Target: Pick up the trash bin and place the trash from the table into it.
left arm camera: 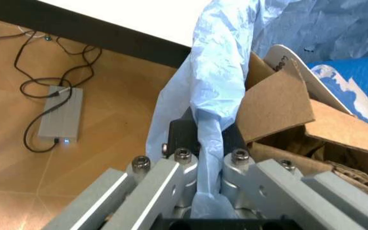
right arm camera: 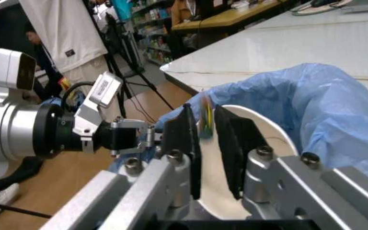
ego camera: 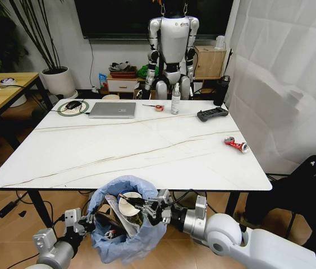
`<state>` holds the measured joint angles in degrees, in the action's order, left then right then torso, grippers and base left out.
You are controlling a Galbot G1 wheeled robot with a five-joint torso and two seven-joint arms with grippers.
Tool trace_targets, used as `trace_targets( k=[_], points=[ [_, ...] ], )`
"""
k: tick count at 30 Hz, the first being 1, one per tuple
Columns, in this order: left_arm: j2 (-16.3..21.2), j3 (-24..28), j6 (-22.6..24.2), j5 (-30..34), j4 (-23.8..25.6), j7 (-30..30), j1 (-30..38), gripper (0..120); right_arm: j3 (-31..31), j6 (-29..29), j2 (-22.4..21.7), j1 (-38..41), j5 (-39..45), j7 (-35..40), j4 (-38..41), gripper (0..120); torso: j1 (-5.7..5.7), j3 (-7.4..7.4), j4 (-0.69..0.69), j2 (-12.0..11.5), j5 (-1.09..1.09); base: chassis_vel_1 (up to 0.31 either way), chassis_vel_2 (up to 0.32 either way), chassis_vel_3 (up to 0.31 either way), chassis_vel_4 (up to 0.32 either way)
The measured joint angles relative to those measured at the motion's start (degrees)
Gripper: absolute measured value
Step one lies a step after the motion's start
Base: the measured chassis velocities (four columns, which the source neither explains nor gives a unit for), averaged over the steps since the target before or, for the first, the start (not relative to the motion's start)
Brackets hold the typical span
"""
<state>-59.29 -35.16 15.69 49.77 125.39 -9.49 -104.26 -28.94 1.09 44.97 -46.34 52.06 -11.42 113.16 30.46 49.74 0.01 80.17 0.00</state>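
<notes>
The trash bin [ego camera: 125, 227], lined with a puffy light-blue bag [right arm camera: 312, 96], hangs below the table's near edge [ego camera: 129, 185]. My left gripper [ego camera: 88, 223] is shut on its rim and bag [left arm camera: 208, 143] on the left side. Brown cardboard [left arm camera: 275, 103], a white disc [ego camera: 129, 204] and other trash fill the bin. Over the bin's mouth my right gripper [ego camera: 146, 208] is opening, letting go of a small multicoloured thing [right arm camera: 205, 120]. A crushed red can [ego camera: 236, 144] lies on the table at the right.
At the table's far side lie a silver laptop [ego camera: 112, 109], a black controller [ego camera: 212, 114], a clear bottle [ego camera: 175, 100] and a mouse on a round pad [ego camera: 73, 106]. A wooden desk [ego camera: 3, 92] stands left. A power brick with cables [left arm camera: 61, 115] lies on the floor.
</notes>
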Motion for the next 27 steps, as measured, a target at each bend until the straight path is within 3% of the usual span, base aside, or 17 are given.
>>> trace_targets(
  k=[14, 16, 18, 20, 22, 24, 27],
  points=[
    [-0.2, 0.3, 0.1, 0.0, -0.5, -0.1, 0.3, 0, 3.6, 0.2, 0.4, -0.8, -0.3, 0.8, 1.1, 61, 0.00, 0.00, 0.00, 0.0, 0.00, 0.000, 0.000, 0.000, 0.000],
    [-0.3, 0.4, 0.1, 0.0, -0.5, -0.1, 0.4, 0, 6.5, 0.1, 1.4, -0.9, -0.2, 1.8, 1.2, 66, 0.00, 0.00, -0.01, 0.0, -0.01, 0.000, 0.000, 0.000, 0.000],
    [-0.7, 0.5, 0.1, 0.0, -0.5, -0.1, 0.2, 0, 16.1, -3.6, 4.7, -0.4, -0.8, 8.4, -1.8, 79, 0.00, 0.00, 0.01, 0.0, 0.00, 0.000, 0.000, 0.000, 0.000],
    [-0.8, 0.5, 0.1, -0.1, -0.5, -0.1, 0.2, 0, 18.1, -4.8, 5.3, -0.1, -1.4, 10.0, -2.8, 81, 0.00, 0.01, 0.01, 0.0, -0.01, 0.000, 0.000, 0.000, 0.000],
    [-0.9, 0.6, 0.1, -0.2, -0.4, 0.0, 0.3, 0, 27.8, -8.1, 6.3, 1.9, -5.0, 14.0, -11.7, 90, 0.01, 0.01, 0.02, 0.0, -0.01, 0.000, 0.000, 0.000, 0.000],
    [-1.0, 0.6, 0.1, -0.4, -0.1, 0.0, 0.3, 0, 32.3, -9.4, 5.9, 2.5, -6.5, 14.0, -18.3, 98, 0.01, 0.01, 0.01, 0.0, 0.02, 0.000, 0.000, 0.000, 0.000],
    [-1.0, 0.6, 0.1, -0.5, 0.0, 0.0, 0.1, 0, 34.9, -10.1, 5.6, 2.6, -7.0, 13.7, -22.5, 100, 0.01, 0.01, -0.01, 0.0, 0.01, 0.000, 0.000, 0.000, 0.000]
  ],
)
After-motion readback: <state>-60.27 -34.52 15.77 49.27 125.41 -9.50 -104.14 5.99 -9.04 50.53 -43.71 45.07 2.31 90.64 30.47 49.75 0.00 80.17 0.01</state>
